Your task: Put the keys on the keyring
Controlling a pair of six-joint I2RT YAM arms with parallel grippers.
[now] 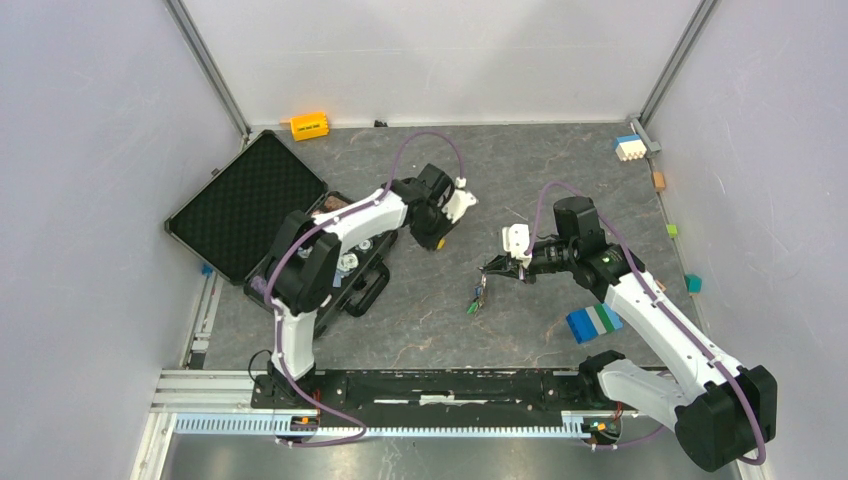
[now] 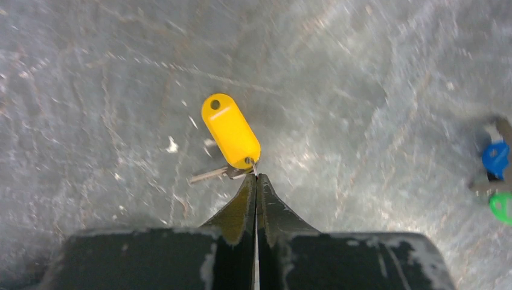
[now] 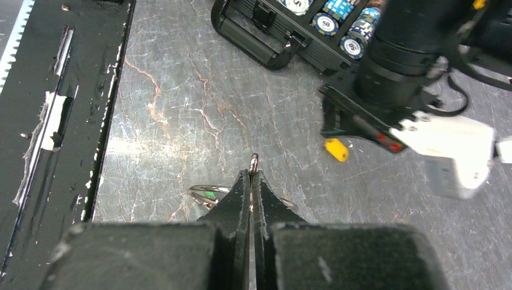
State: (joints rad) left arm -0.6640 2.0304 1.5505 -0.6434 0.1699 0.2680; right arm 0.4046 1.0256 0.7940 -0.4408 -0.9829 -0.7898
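While in left tool (image 2: 256,176), yellow-tagged key (image 2: 231,130).

On the table (image 1: 520,170) we find the open case (image 1: 250,200) at the left, with chips (image 3: 338,24) in its tray. Right of the case, near mid-table, the left claw (image 1: 438,242) has the tagged key (image 2: 231,130) pinched at its tips. Further right, the right claw (image 1: 492,268) faces it, the keyring (image 3: 202,187) nipped between its tips and the other keys (image 1: 475,298) hanging under it. The brick stack (image 1: 594,323) lies right of those keys, beside the right arm. A block (image 1: 309,125) sits against the back wall, behind the case.
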